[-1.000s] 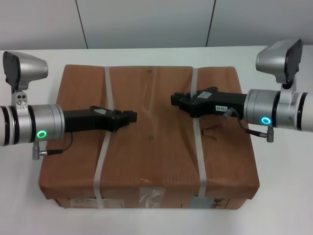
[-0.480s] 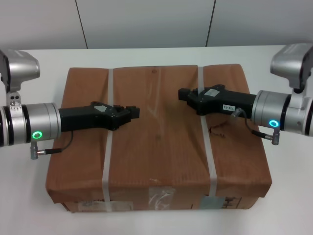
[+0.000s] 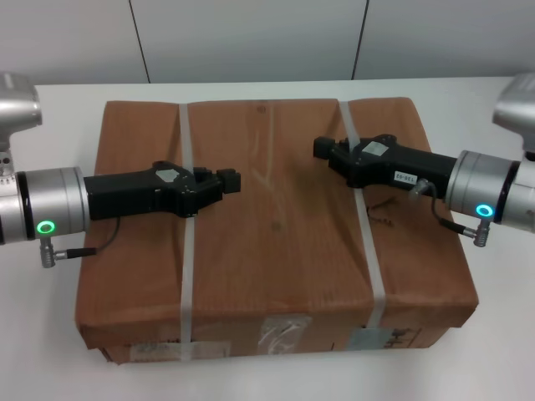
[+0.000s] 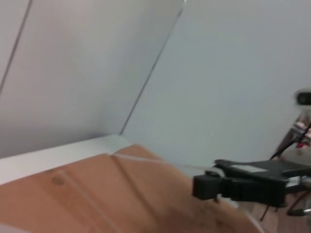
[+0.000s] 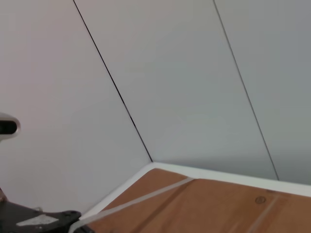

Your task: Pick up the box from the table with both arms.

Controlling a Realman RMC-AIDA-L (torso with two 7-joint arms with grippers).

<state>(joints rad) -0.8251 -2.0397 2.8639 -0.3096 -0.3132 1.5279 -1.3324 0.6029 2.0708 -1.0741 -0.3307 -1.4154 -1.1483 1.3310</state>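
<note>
A pale grey panelled wall (image 3: 251,38) with thin dark seams stands behind.

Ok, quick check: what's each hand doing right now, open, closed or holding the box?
Left hand: over the box top hooked under the left strap; closed.
Right hand: over the box top by the right strap; closed.

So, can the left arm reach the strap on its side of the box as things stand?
Yes. The left tool sits over the box top, hooked under the left strap, and nothing lies between them.
</note>
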